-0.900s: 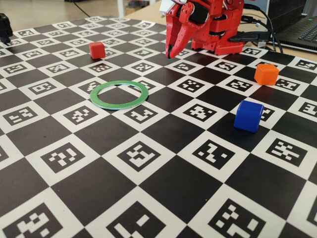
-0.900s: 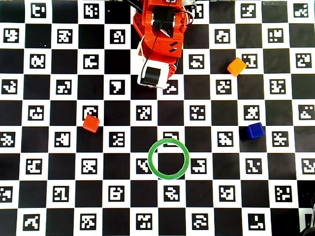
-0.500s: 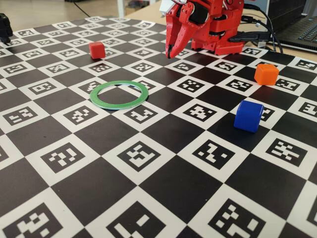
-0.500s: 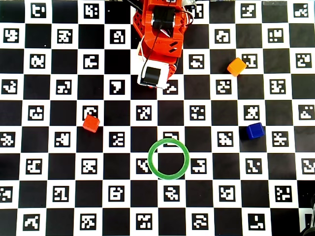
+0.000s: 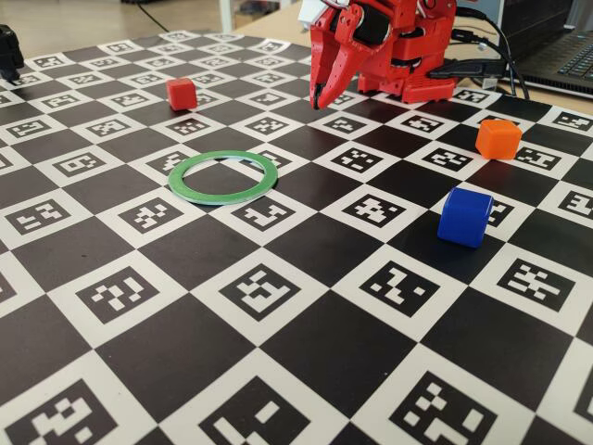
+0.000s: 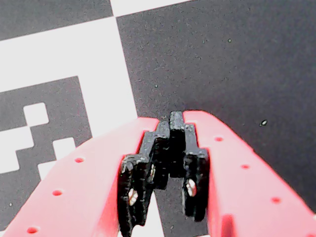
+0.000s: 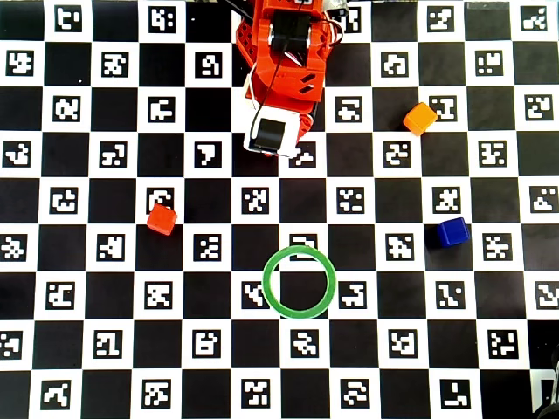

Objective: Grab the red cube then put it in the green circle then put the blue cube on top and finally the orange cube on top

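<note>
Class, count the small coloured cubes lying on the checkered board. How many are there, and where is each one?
3. In the overhead view, the red cube lies left of the green circle, the blue cube to its right, and the orange cube at upper right. None appears hidden.

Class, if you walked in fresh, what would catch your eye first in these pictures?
The red end effector, shut and empty, hangs at the board's far edge in the fixed view. The green circle lies empty mid-board; overhead, the red cube sits left, the blue cube and orange cube right.
</note>
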